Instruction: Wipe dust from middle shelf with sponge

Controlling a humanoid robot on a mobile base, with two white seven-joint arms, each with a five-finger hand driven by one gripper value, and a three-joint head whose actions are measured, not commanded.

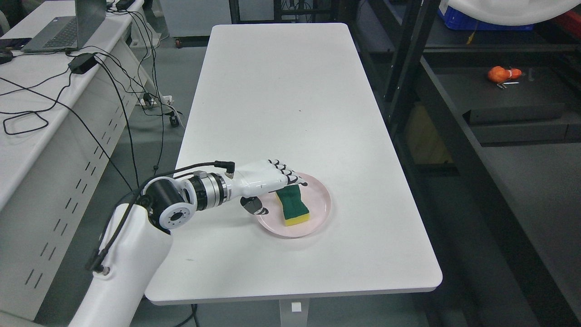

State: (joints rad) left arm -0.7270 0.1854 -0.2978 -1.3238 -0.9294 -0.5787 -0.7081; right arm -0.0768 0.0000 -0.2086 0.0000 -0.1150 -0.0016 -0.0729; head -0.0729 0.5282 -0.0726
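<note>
A green and yellow sponge [293,207] lies on a pink plate [317,213] near the front of the white table [290,113]. My left hand [276,190] reaches in from the lower left and hovers over the plate's left side. Its fingers [290,175] are spread over the sponge's far end and its thumb sits at the plate's left rim, holding nothing. At the right stands the dark shelf unit [490,113]. The right arm does not show.
An orange object [501,74] lies on a black box on a shelf at the right. A desk with a laptop [68,27] and trailing cables stands at the left. The shelf's black posts [404,63] run close to the table's right edge.
</note>
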